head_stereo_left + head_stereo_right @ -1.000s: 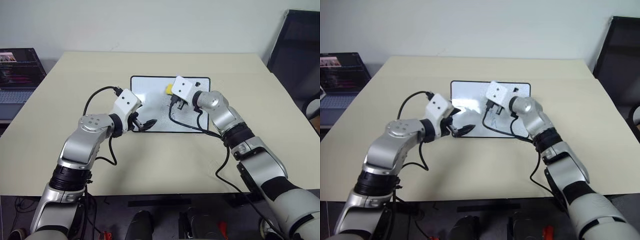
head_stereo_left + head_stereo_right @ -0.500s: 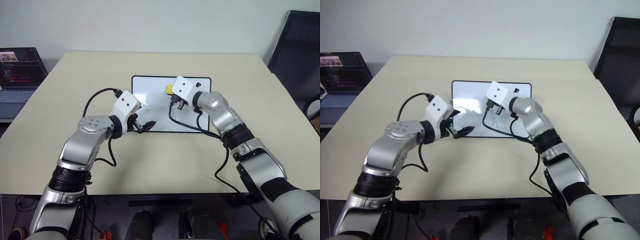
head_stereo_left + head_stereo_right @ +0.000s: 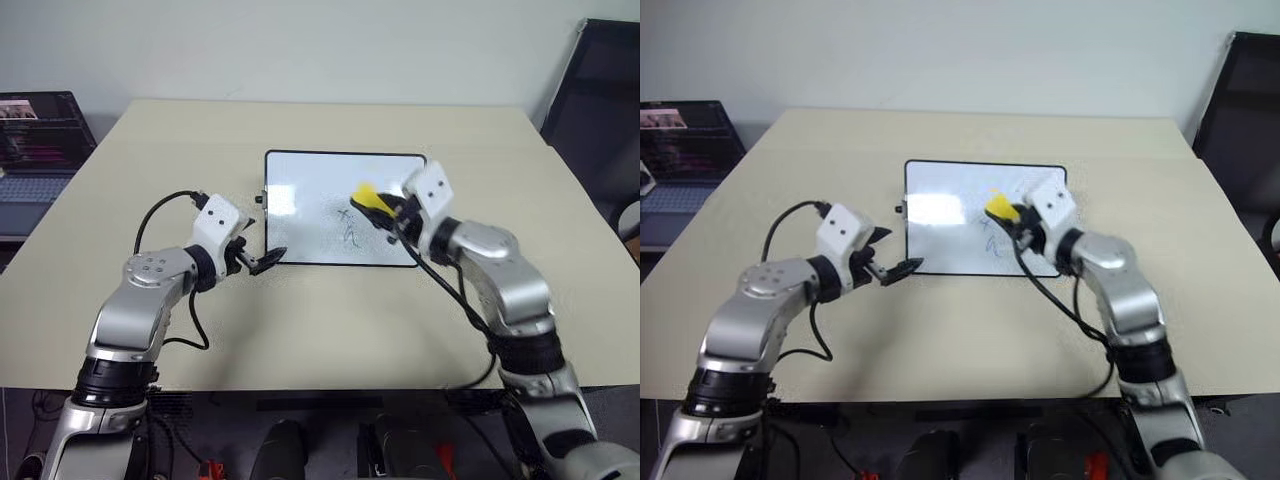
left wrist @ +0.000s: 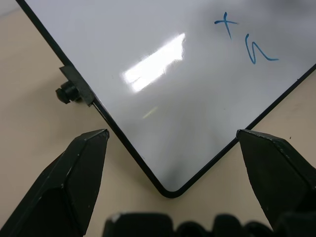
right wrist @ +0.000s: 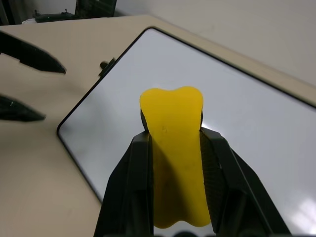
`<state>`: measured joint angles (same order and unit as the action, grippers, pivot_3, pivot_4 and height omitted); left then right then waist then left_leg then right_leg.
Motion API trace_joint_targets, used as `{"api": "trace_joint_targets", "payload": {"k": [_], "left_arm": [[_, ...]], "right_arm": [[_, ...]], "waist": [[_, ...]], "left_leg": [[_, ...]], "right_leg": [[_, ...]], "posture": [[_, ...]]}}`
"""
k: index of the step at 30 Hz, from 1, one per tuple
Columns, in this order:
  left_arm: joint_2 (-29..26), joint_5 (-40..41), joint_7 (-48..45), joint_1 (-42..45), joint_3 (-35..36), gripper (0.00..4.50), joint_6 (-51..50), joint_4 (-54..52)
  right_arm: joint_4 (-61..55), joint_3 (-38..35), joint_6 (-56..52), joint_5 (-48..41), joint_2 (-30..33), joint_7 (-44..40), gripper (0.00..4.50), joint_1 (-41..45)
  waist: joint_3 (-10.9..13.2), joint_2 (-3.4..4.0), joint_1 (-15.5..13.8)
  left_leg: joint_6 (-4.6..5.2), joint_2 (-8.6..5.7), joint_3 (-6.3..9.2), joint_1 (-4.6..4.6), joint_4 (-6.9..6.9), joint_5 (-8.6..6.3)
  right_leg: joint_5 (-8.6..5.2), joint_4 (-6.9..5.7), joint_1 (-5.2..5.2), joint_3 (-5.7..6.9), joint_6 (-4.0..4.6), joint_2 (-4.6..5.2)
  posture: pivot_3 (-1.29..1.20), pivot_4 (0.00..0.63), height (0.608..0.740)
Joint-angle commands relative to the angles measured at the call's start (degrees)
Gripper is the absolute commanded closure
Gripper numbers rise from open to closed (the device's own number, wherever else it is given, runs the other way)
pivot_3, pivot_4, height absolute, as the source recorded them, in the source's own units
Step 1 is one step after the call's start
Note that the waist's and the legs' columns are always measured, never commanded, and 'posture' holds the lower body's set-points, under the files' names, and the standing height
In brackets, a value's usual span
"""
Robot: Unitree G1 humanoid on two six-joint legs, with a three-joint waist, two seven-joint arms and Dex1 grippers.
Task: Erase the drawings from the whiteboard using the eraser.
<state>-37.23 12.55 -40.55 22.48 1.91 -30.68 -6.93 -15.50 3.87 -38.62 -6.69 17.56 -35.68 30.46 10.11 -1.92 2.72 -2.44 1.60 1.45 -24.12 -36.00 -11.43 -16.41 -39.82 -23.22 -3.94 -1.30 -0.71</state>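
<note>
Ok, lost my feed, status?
Right gripper shut on eraser, above whiteboard. Left gripper open at board corner. Drawings remain. Nothing blocking.

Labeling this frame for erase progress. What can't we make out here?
- Eraser underside: right wrist view, faces away, so contact with the board is unclear.
- Drawings: eye views, too small to read or count.
- Board's right edge: left eye view, hidden by the right gripper.
- Left wrist view: board cut off by the frame, only two marks visible.
</note>
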Motion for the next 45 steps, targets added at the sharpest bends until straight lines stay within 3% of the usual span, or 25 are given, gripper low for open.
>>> {"api": "trace_joint_targets", "payload": {"k": [1, 10, 20, 35, 39, 45], "left_arm": [[0.4, 1.5, -1.7, -0.6, 1.3, 0.0, 4.0, -1.1], [2.1, 3.8, -2.7, -0.8, 3.1, 0.0, 8.5, 2.7], [1.3, 3.1, -5.1, -0.8, 1.9, 0.0, 11.5, 5.5], [0.4, -0.2, -6.6, -1.4, -1.7, 0.0, 13.2, 3.9], [0.5, 0.0, -6.2, -1.7, -1.8, 0.0, 11.9, 2.3], [0.5, 0.1, -6.0, -2.3, -1.8, 0.0, 10.4, 0.6]], "right_arm": [[-6.4, -1.3, 0.1, -2.6, 1.3, 0.2, 3.55, -5.6], [-7.7, 0.9, 2.3, -3.0, 2.1, 1.8, 3.55, -10.9], [1.7, 10.0, 3.3, 4.6, 1.6, 4.6, 3.55, 2.6], [37.2, 16.0, 18.8, 15.2, -4.0, 7.8, 3.55, 23.3], [42.4, 18.3, 21.7, 17.7, -3.5, 5.2, 3.55, 24.5], [40.2, 20.9, 21.2, 19.4, -1.0, -1.4, 3.55, 22.2]], "waist": [[0.0, 0.0, 0.0], [0.0, -0.01, 0.5], [0.0, -0.02, 0.5], [0.0, -0.01, 0.5], [0.0, -0.01, 0.5], [0.0, -0.02, 0.5]], "left_leg": [[0.0, 0.01, -0.02, 0.01, 0.0, 0.0], [0.01, 0.04, -0.13, 0.12, -0.02, 0.01], [0.01, 0.04, -0.11, 0.12, -0.01, 0.01], [0.01, 0.03, -0.12, 0.07, 0.03, 0.0], [0.01, 0.03, -0.11, 0.07, 0.04, 0.0], [0.01, 0.04, -0.11, 0.14, 0.01, 0.0]], "right_leg": [[-0.05, 0.01, 0.0, 0.0, -0.07, -0.04], [-0.1, -0.01, 0.03, -0.09, -0.16, -0.19], [-0.09, 0.0, 0.03, -0.07, -0.15, -0.2], [0.05, 0.03, -0.01, -0.04, 0.1, -0.18], [0.06, 0.02, -0.01, -0.04, 0.11, -0.17], [0.04, -0.05, 0.03, -0.05, 0.08, -0.18]], "posture": [[0.0, 0.15, 0.74], [0.0, 0.15, 0.74], [0.0, 0.15, 0.74], [0.0, 0.15, 0.74], [0.0, 0.15, 0.74], [0.0, 0.15, 0.74]]}}
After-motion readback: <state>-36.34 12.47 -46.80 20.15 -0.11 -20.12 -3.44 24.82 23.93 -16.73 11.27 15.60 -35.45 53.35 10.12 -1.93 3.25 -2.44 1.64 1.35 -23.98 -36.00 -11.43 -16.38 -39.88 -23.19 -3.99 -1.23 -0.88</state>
